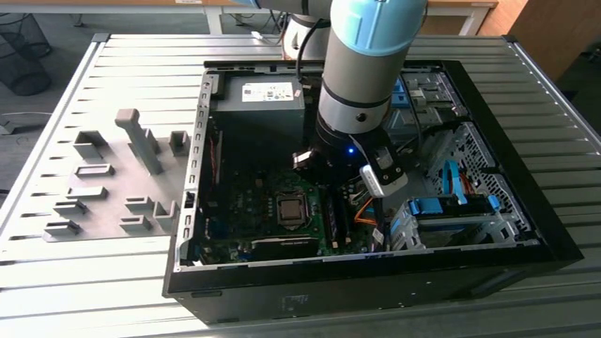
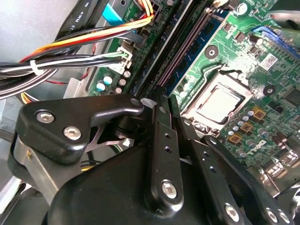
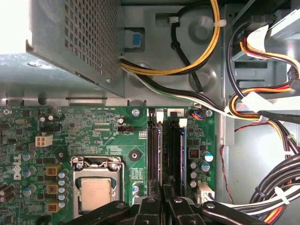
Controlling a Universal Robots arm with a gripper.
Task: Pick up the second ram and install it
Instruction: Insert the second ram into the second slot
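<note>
My gripper (image 1: 344, 191) reaches down into the open computer case (image 1: 526, 246), over the memory slots (image 3: 155, 154) beside the processor socket (image 3: 96, 187). In both wrist views its black fingers (image 2: 159, 140) lie pressed close together, and I see nothing between them. Their tips (image 3: 164, 194) sit around the middle of the slots. A thin blue-green stick, the second ram (image 2: 188, 50), stands on edge in a slot right beside the fingertips (image 2: 162, 101). Next to it lies a bare slot (image 2: 180, 54) with its contacts showing.
A bundle of coloured cables (image 3: 253, 101) runs close to the slots. The power supply (image 1: 261, 95) fills the case's far corner, and blue drive latches (image 1: 441, 208) sit on the exterior view's right. A grey fixture plate with blocks (image 1: 112, 183) lies on the slatted table outside the case.
</note>
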